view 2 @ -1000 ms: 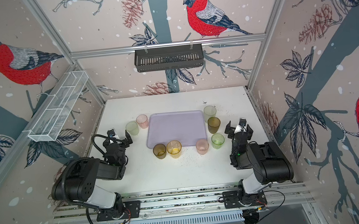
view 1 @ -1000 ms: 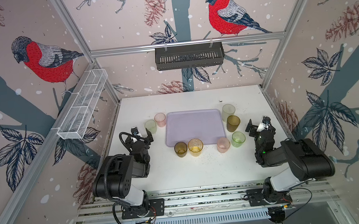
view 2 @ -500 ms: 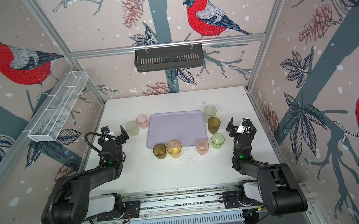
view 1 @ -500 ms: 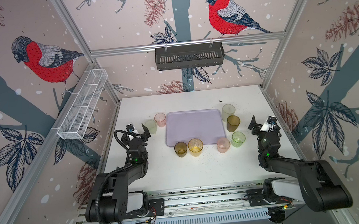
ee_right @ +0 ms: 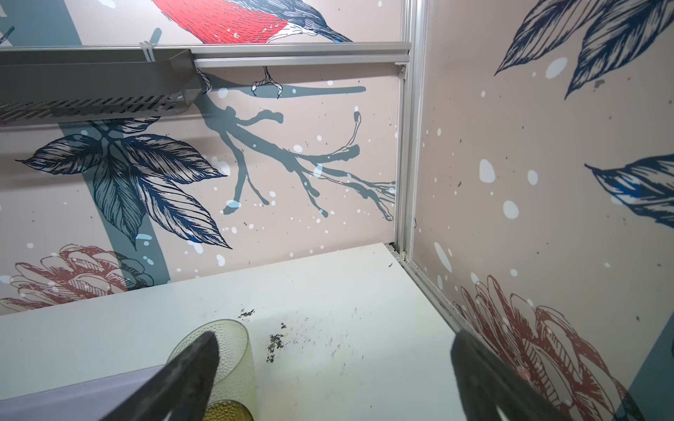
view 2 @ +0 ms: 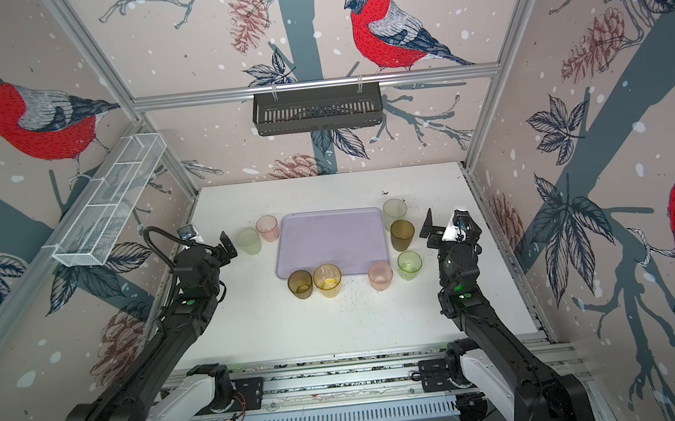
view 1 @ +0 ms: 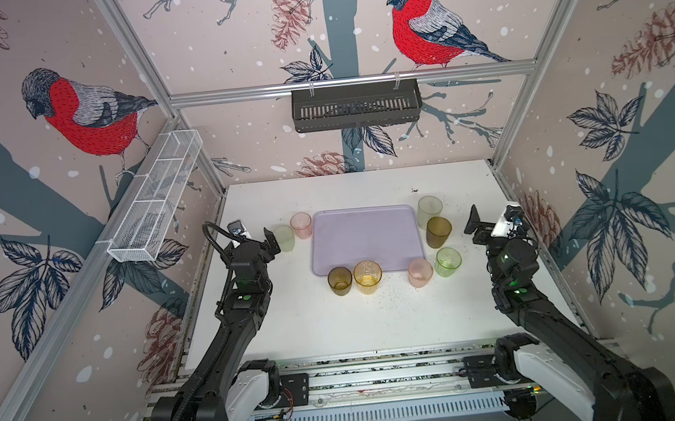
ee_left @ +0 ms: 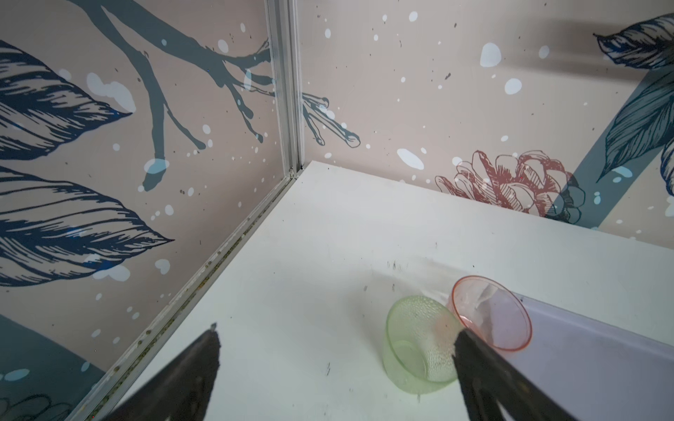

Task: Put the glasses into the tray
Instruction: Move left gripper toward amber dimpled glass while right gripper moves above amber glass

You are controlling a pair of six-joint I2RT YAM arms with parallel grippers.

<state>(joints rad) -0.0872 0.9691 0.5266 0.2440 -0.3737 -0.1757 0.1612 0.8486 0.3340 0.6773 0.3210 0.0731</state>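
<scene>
The empty pale lilac tray lies mid-table with several glasses standing around it. A pale green glass and a pink one stand at its left. At its right are a tall pale one, a brown one and a bright green one. Along the front stand a brown-amber, a yellow and a pink glass. My left gripper is open and empty just left of the pale green glass. My right gripper is open and empty to the right of the brown glass.
A black slotted basket hangs on the back rail and a white wire basket on the left wall. Dark crumbs speckle the white table in front of the tray. The side walls stand close to both arms.
Both arms have swung their elbows down and back, carrying the open grippers almost straight up beside the tray's left and right glasses. No glass has moved.
</scene>
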